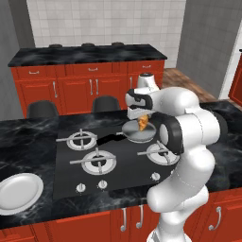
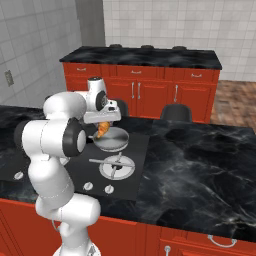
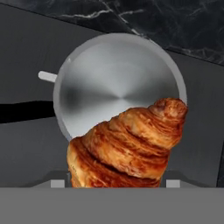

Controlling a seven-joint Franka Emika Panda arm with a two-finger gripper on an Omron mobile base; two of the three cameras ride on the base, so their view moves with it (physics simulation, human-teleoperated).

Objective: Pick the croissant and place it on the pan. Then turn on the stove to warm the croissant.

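Pick is done, by the look of it; the gripper has its fingers clamped on the croissant and holds it in the air over the pan; the pastry hangs point-down (tilted in the hand view, one tip toward the pan's rim), not touching the metal as far as I can tell.

The pan sits on the burner at the stove's far right corner, black handle pointing left across the cooktop; from the hand camera the croissant covers the near part of the pan, whose bowl is bare.

Left to do, I'd judge: lower and let go so the croissant lands inside the rim; then back off, come to the stove's front edge and turn a knob; which of the four knobs feeds this burner can't be read from here. No flame shows under the pan, so the stove looks off.

White plate rests near the counter's front left edge, close beside the stove's left side.
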